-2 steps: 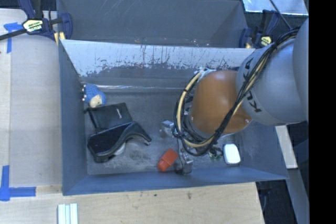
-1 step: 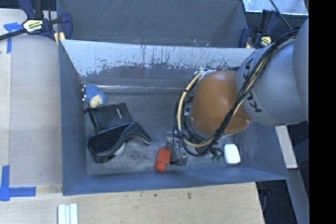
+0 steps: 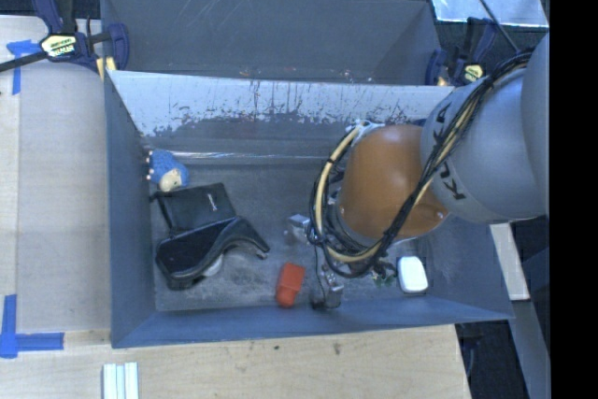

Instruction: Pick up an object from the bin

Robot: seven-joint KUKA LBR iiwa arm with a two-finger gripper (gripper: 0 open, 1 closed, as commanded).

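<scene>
My gripper reaches down to the bin floor near the front wall, right of the middle, under the orange cover. Whether its fingers stand apart is hidden. A small red-orange cylinder lies just left of the gripper, close to it or touching. A white rounded block lies to the gripper's right, near the front right corner.
A black tool with a curved handle lies at the front left, with a black flat block behind it. A small blue and cream toy sits at the back left. The arm and its cables cover the bin's right part.
</scene>
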